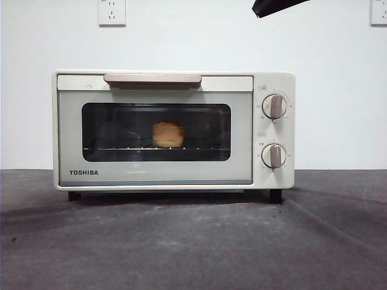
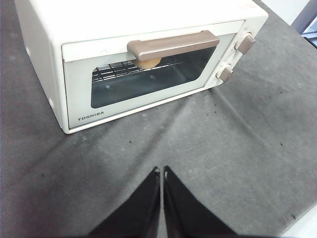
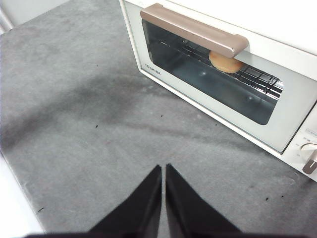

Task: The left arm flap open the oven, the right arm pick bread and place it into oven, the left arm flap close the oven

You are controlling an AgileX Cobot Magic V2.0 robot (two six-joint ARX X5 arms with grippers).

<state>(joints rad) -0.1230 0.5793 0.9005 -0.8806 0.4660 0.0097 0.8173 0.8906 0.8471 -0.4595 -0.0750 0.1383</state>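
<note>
The cream-white TOSHIBA oven (image 1: 272, 130) stands on the grey mat with its glass door shut and its beige handle (image 1: 152, 80) at the top. The bread (image 1: 167, 134) lies on the wire rack inside, seen through the glass; it also shows in the left wrist view (image 2: 147, 63) and in the right wrist view (image 3: 225, 63). My left gripper (image 2: 161, 172) is shut and empty, held above the mat in front of the oven (image 2: 54, 64). My right gripper (image 3: 163, 168) is shut and empty, also above the mat, off the oven's (image 3: 292, 99) front. A black arm tip (image 1: 275, 6) shows at the top right of the front view.
Two round knobs (image 1: 274, 106) (image 1: 274, 155) sit on the oven's right panel. Wall sockets (image 1: 112, 11) are on the white wall behind. The grey mat (image 1: 193, 241) stretches in front of the oven. The table's edge (image 3: 12, 208) shows near the right gripper.
</note>
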